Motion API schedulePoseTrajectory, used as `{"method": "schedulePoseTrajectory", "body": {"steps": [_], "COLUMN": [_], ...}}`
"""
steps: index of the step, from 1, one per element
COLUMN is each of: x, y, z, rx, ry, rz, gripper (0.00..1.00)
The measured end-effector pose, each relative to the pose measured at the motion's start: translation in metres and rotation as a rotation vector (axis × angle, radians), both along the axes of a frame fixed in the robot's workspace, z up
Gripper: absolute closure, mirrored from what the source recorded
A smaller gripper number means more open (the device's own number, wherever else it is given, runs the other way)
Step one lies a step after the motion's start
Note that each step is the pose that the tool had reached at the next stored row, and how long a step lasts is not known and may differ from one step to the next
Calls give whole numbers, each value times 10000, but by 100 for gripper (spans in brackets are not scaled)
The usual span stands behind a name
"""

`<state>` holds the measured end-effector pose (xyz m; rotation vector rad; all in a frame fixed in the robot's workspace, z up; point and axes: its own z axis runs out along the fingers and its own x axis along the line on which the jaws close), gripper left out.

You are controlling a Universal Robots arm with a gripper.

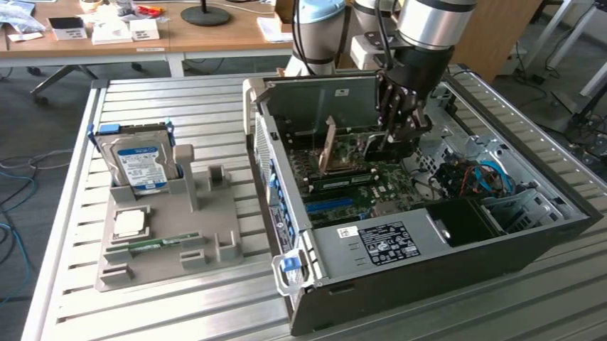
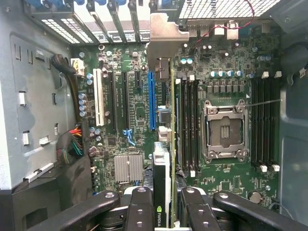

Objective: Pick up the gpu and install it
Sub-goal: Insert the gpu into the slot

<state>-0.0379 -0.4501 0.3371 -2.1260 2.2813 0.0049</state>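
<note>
The gpu [image 2: 162, 62] is seen edge-on in the wrist view, a thin card with an angled metal end bracket reaching toward the case's rear slot openings. My gripper [image 2: 166, 204] is shut on its near end, with black fingers [image 2: 142, 207] on either side. The card hangs over the green motherboard, just beside the long blue slot [image 2: 152, 101]; whether it touches a slot I cannot tell. In the exterior view my gripper [image 1: 399, 135] reaches down inside the open computer case [image 1: 427, 263], and the gpu [image 1: 356, 145] stands upright below it.
On the exterior view's left, a grey fixture [image 1: 218, 241] carries a silver hard drive [image 1: 142, 163], a processor chip [image 1: 130, 224] and a green memory stick [image 1: 152, 244]. Inside the case are the open CPU socket [image 2: 226, 127], a small heatsink [image 2: 128, 168] and cable bundles [image 2: 72, 144].
</note>
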Motion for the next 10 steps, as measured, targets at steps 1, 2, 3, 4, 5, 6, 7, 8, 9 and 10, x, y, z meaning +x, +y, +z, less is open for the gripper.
{"method": "schedulePoseTrajectory", "body": {"steps": [1, 2, 3, 4, 5, 6, 7, 8, 9, 10], "x": [0, 0, 0, 0, 0, 0, 0, 0, 0, 0], "y": [0, -1, 0, 0, 0, -1, -1, -1, -1, 0], "z": [-8, -15, -22, -26, -25, -25, -25, -26, -26, -29], "rx": [-1, -4, -5, -5, -7, -7, -6, -6, -5, -4], "ry": [1, 2, 2, 2, 3, 3, 3, 3, 2, 2], "rz": [0, 0, 0, 0, 0, 0, 0, 0, 0, 0], "gripper": [73, 73, 73, 73, 73, 73, 73, 73, 73, 73]}}
